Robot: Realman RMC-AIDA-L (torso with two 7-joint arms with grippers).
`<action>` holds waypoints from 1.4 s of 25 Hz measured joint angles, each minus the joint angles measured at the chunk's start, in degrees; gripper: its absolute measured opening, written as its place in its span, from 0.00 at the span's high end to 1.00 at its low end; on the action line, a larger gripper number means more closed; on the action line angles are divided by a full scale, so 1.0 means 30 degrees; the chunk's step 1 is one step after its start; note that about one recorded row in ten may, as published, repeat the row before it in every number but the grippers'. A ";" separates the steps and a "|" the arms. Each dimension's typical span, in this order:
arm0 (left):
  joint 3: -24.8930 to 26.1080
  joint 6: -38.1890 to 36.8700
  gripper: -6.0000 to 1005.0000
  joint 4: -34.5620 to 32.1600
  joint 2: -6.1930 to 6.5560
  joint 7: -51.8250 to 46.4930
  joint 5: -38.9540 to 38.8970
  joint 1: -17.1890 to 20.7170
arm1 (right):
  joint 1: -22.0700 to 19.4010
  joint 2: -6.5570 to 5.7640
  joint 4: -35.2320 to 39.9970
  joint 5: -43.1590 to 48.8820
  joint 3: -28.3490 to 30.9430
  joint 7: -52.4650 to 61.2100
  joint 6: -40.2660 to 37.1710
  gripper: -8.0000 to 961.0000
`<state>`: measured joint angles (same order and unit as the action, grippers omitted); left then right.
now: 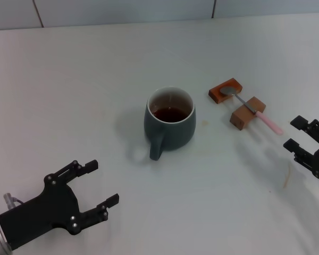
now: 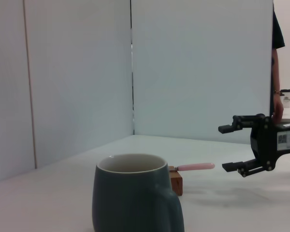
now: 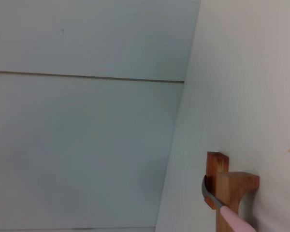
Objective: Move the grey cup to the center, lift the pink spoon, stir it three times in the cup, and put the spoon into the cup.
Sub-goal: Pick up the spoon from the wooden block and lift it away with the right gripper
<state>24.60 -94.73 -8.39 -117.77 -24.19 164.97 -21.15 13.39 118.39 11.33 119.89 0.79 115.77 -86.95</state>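
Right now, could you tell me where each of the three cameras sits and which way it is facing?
Head view: high on the robot, looking down at the grey cup, the pink spoon on wooden blocks, with the left gripper and right gripper both open.
Left wrist view: low near the table, facing across the cup toward the right gripper.
Right wrist view: close by the blocks; no fingers show.
All three share the spoon and blocks.
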 joint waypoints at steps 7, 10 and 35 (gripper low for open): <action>0.0113 -0.0053 0.19 -0.0018 -0.0022 0.0027 0.0000 0.0041 | 0.0487 0.0000 -0.0114 0.0060 -0.0245 0.0100 0.0640 0.18; 0.0122 -0.0054 0.19 -0.0022 -0.0029 0.0028 0.0000 0.0051 | 0.0855 0.0001 -0.0171 0.0172 -0.0418 0.0201 0.1112 0.18; 0.0149 -0.0168 0.19 -0.0073 -0.0088 0.0037 -0.0684 0.0166 | 0.1889 0.0000 -0.0319 0.0173 -0.0436 0.0290 0.2725 0.18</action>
<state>25.05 -95.23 -8.61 -118.03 -24.08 162.92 -20.65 19.05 118.39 10.37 120.41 -0.52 116.64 -78.78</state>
